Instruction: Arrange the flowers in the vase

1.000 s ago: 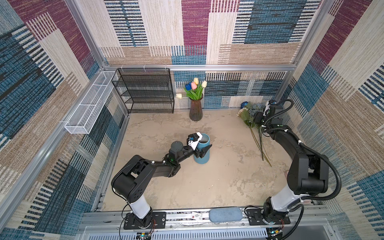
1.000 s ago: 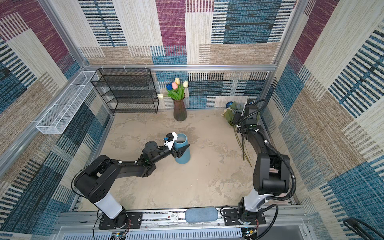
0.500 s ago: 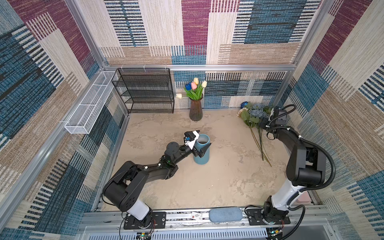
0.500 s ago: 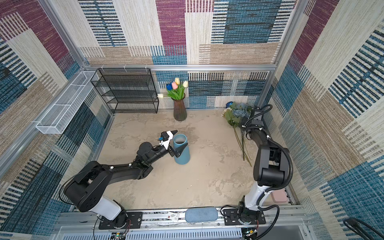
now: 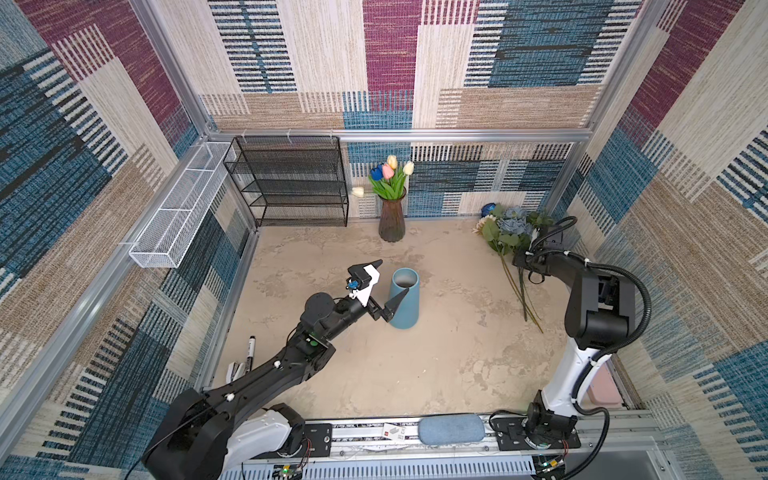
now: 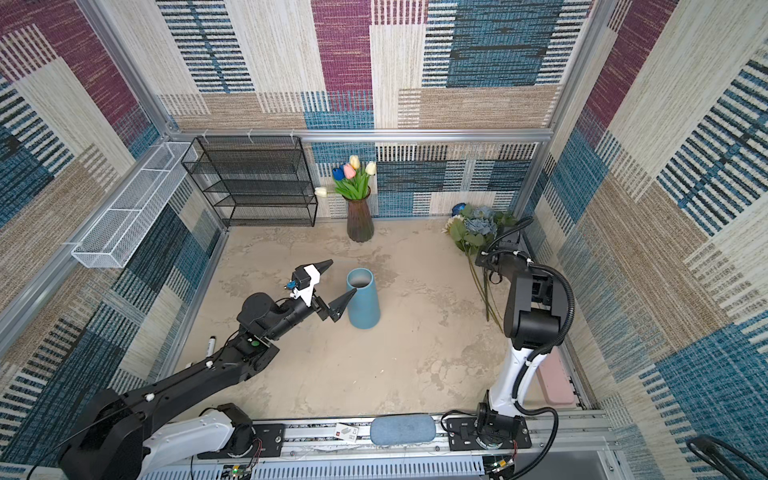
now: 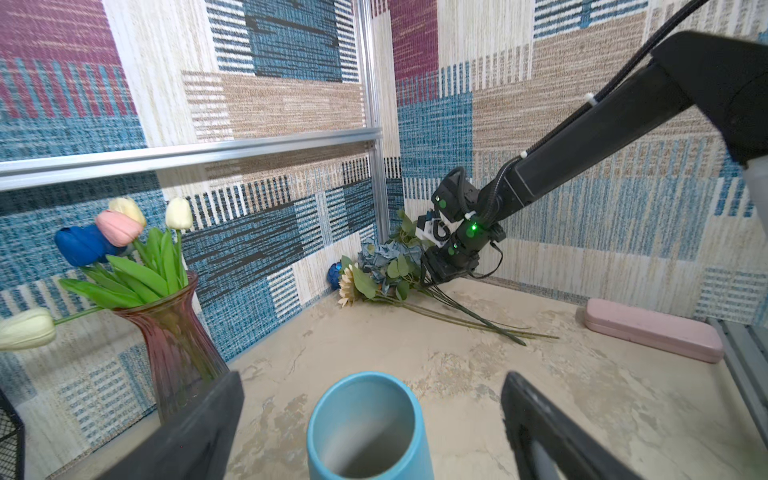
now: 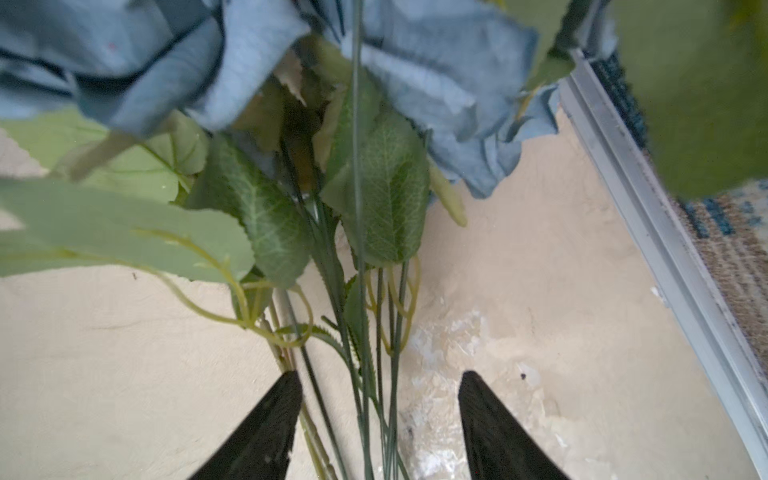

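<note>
Holding the left gripper point(image 5: 395, 276) spread fully wide, one finger on either side of the blue vase point(image 5: 407, 311), gripping nothing. Showing clear gaps between each finger and the rim in the left wrist view. Finding that vase standing upright near the middle of the table point(image 5: 436, 374).

Over on the right now, spotting the right gripper point(image 8: 381, 374) low in the far right corner, jaws standing partly apart, straddling the green stems point(image 8: 363, 332) and not pinching them.

Seeing the loose flowers point(image 5: 509, 232) lying flat on the table in that corner: dusty-blue roses point(image 7: 380, 257), a cream sunflower point(image 7: 347, 286), a deep-blue rose point(image 7: 333, 276), stems trailing toward the front.

Noting the tulips point(image 5: 390, 174) sitting in the dark glass vase point(image 5: 392, 224) by the back wall, just beside the black wire shelf point(image 5: 291, 183), one white bloom drooping sideways. Catching a pink case point(image 7: 652, 330) lying by the right wall.
</note>
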